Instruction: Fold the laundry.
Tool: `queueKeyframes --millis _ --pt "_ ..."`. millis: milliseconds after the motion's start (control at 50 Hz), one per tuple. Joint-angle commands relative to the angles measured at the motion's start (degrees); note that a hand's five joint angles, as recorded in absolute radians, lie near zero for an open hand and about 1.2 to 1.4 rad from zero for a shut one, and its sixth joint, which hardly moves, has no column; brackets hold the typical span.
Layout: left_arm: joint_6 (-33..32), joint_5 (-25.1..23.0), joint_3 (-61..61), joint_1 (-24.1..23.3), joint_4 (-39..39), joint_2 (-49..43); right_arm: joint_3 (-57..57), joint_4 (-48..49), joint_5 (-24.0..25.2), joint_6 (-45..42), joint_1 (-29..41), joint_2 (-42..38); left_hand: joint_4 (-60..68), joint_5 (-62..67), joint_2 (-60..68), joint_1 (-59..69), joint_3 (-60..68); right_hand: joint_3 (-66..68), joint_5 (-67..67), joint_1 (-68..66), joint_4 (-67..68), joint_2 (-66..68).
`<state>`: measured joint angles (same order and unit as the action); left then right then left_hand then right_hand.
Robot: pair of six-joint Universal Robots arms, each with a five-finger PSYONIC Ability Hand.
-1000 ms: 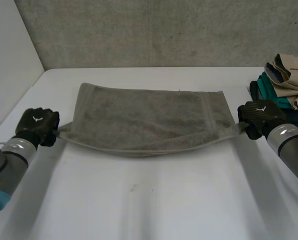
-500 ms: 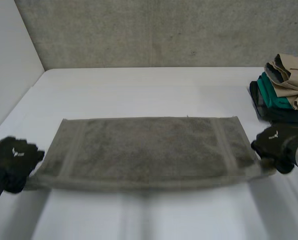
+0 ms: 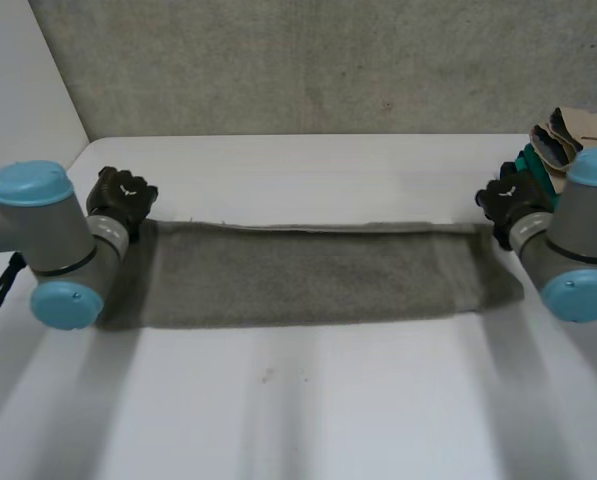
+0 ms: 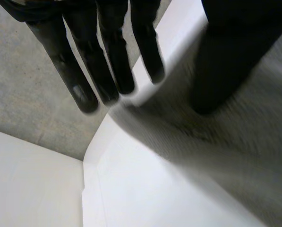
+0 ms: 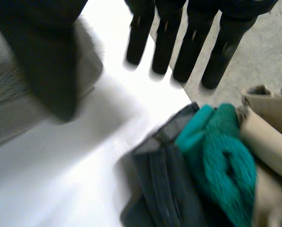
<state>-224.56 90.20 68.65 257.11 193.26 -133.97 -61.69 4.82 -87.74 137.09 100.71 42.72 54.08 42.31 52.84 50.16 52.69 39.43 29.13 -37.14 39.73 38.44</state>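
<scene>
- Grey towel [image 3: 308, 275]: lies flat as a long, narrow band across the middle of the head view, on the white table [image 3: 308, 410]. It is loose between the two hands.
- Left hand [image 3: 121, 195]: seen at the towel's far left corner, middle left of the head view. In its wrist view the fingers [image 4: 107, 61] are held straight and spread, with their tips past the cloth's edge. The thumb [image 4: 226, 56] is set apart over the towel (nothing is pinched).
- Right hand [image 3: 508, 200]: seen at the towel's far right corner, middle right of the head view. In its wrist view the fingers [image 5: 192, 42] are straight and apart over bare table, and the thumb [image 5: 46, 56] is over the towel's corner. No grip is taken.
- Stack of folded clothes [image 3: 578, 135]: at the upper right of the head view, just beyond the right hand. A dark blue-grey piece [image 5: 164, 179] is lowest, a teal piece [image 5: 221, 156] above it and a beige piece [image 5: 268, 137] on top.
- Writing: a small white mark [image 3: 128, 186] is noted on the back of the left hand (too small to be read).
</scene>
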Motion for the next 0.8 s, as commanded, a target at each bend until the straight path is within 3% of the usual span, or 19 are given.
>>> queueKeyframes --millis 20,160,280,440,640,680,700,720,800 --pt "0.8 -0.5 -4.7 -3.3 1.2 -2.2 4.6 0.6 -3.4 3.5 3.3 -2.4 -44.1 -42.3 -42.8 -40.2 -42.7 -29.4 -29.1 27.1 -29.7 -28.4" --pt "7.4 -0.1 -0.7 -4.7 1.6 4.6 -6.2 -0.3 -2.4 11.1 2.9 10.4 -44.1 -42.3 -42.8 -40.2 -42.7 -29.4 -29.1 27.1 -29.7 -28.4" --pt "13.5 -0.5 10.4 -4.1 1.7 13.2 -18.2 -4.2 4.1 12.1 2.2 18.5 -44.1 -42.3 -42.8 -40.2 -42.7 -29.4 -29.1 27.1 -29.7 -28.4" --pt "17.3 -1.9 22.3 -4.1 4.6 19.3 -25.4 -7.0 11.1 11.9 -5.4 19.2 -44.1 -42.3 -42.8 -40.2 -42.7 -10.4 -10.1 8.1 -10.7 -9.4" --pt "17.6 -3.3 27.6 -4.2 9.9 19.8 -23.7 -2.6 12.6 11.1 -6.6 11.9 -44.1 -42.3 -42.8 -40.2 -42.7 -6.3 -6.0 4.0 -6.6 -5.3" --pt "17.6 -3.3 27.7 -4.2 10.0 19.8 -22.9 -1.8 12.5 11.0 -6.6 10.5 -44.1 -42.3 -42.8 -40.2 -42.7 15.3 15.6 -17.6 15.0 16.3" --pt "17.6 -3.4 27.8 -4.2 10.0 19.8 -22.5 -1.6 12.2 11.0 -6.7 10.2 -44.1 -42.3 -42.8 -40.2 -42.7 35.0 35.3 -37.3 34.8 36.0" --pt "17.6 -3.4 27.9 -4.3 10.0 19.8 -22.3 -1.2 12.0 11.0 -6.9 10.0 -44.1 -42.3 -42.8 -40.2 -42.7 40.5 40.8 -42.8 40.2 41.5" --pt "17.6 -3.2 28.0 -4.3 9.9 20.6 -24.6 2.6 9.3 11.0 -9.9 11.1 -44.1 -42.3 -42.8 -40.2 -42.7 40.6 40.9 -42.9 40.3 41.6"
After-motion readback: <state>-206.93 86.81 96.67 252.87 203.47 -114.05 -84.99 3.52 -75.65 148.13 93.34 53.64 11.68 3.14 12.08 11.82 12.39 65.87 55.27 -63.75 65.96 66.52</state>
